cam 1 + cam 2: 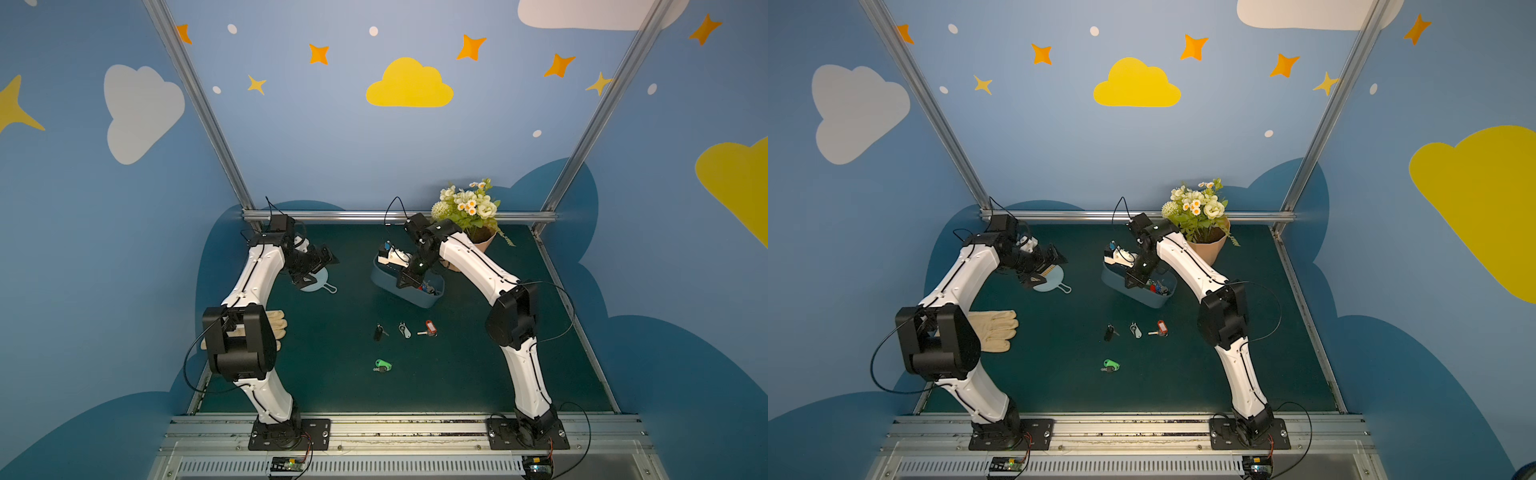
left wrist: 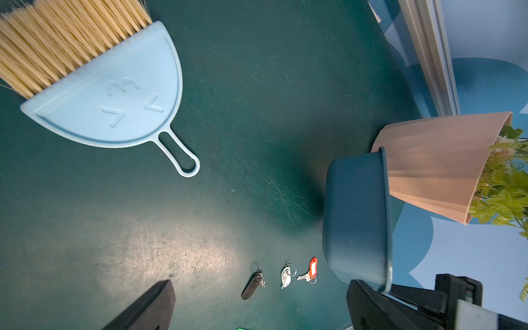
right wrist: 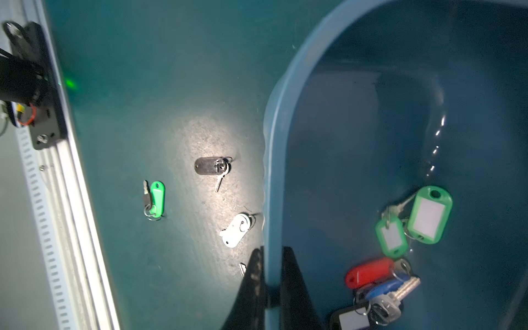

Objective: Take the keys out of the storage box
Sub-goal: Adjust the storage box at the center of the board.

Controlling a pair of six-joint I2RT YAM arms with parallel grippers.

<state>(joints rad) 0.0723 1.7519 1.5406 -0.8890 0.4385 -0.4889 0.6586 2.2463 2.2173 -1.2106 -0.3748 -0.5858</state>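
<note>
Overhead, in both top views, the storage box (image 1: 411, 297) is sitting tilted, four keys (image 1: 404, 330) lying on the bench (image 1: 332, 374). Left wrist: left gripper (image 2: 260, 283) jaws are standing spread. Right wrist: right gripper (image 3: 271, 251) jaws are pinching the storage box rim, more keys lying inside.

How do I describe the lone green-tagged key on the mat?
Start at the blue-grey storage box. Before it lie three keys in a row; the green-tagged key lies alone beyond them, nearer the front rail. It's the only green tag outside the box.

Blue-grey storage box (image 1: 415, 297), peach ribbed flowerpot (image 1: 487, 244), dark green table (image 1: 332, 395).
</note>
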